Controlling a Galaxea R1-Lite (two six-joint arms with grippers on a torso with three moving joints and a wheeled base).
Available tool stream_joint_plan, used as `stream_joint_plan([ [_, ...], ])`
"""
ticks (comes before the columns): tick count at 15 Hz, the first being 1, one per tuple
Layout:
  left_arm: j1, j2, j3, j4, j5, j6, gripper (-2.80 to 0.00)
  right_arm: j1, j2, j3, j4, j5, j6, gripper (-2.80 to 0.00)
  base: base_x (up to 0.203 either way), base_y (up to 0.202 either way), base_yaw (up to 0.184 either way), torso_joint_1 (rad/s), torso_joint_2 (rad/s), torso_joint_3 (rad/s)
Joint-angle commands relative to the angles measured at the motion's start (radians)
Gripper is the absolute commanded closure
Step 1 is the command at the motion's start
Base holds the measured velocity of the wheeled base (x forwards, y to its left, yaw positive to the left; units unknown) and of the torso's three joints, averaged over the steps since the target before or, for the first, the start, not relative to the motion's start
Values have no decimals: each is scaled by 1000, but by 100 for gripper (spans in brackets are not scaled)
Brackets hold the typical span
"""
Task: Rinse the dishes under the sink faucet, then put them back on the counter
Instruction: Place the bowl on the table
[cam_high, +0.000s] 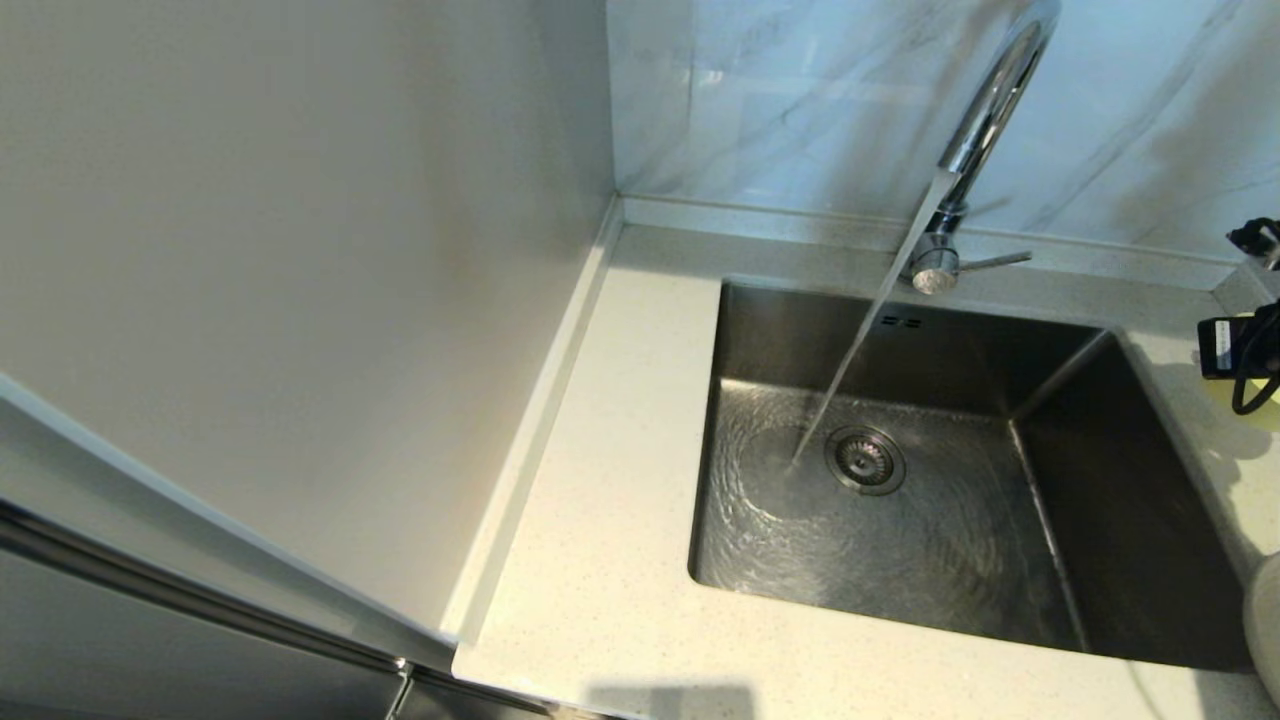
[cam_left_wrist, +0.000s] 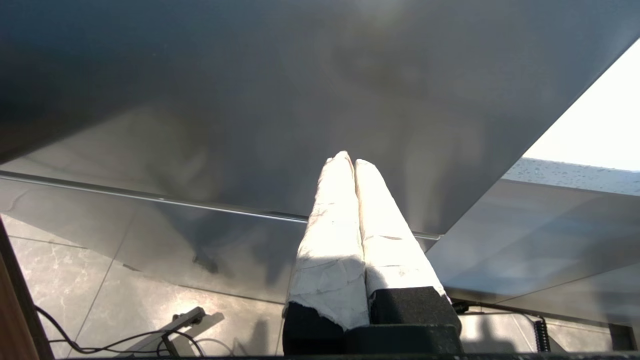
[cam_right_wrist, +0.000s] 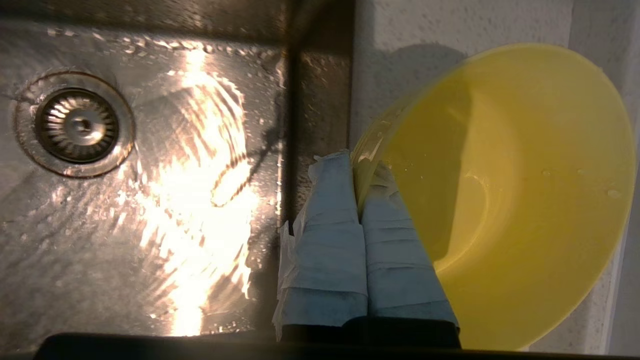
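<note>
Water runs from the chrome faucet (cam_high: 985, 120) into the steel sink (cam_high: 900, 335), landing just left of the drain strainer (cam_high: 865, 460). My right gripper (cam_right_wrist: 359, 170) is shut on the rim of the pale-yellow bowl (cam_right_wrist: 525, 175), one finger inside and one outside. The bowl is tilted over the speckled counter (cam_right_wrist: 425, 30) just right of the sink's edge; drops cling to its inside. In the head view only a sliver of the bowl (cam_high: 1262, 412) shows under the right wrist. The cream plate (cam_high: 1266, 625) peeks in at the right edge. The chopsticks are out of view.
The counter (cam_high: 600, 450) left of the sink is bounded by a tall white panel (cam_high: 300, 300). Marble wall tiles (cam_high: 780, 100) stand behind the faucet. My left gripper (cam_left_wrist: 349, 161) hangs parked and shut by a grey cabinet front (cam_left_wrist: 250, 100), above counter height.
</note>
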Motion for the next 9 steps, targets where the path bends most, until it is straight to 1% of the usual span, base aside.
stream_joint_plan([
  [1, 0, 0, 0, 0, 0, 0, 0, -15, 47, 1, -1, -10, -2, 0, 0, 0, 0, 0, 0, 0],
  [4, 0, 0, 0, 0, 0, 0, 0, -55, 66, 4, -1, -21, -3, 0, 0, 0, 0, 0, 0, 0],
  [9, 0, 0, 0, 0, 0, 0, 0, -74, 79, 7, -1, -43, -4, 0, 0, 0, 0, 0, 0, 0],
])
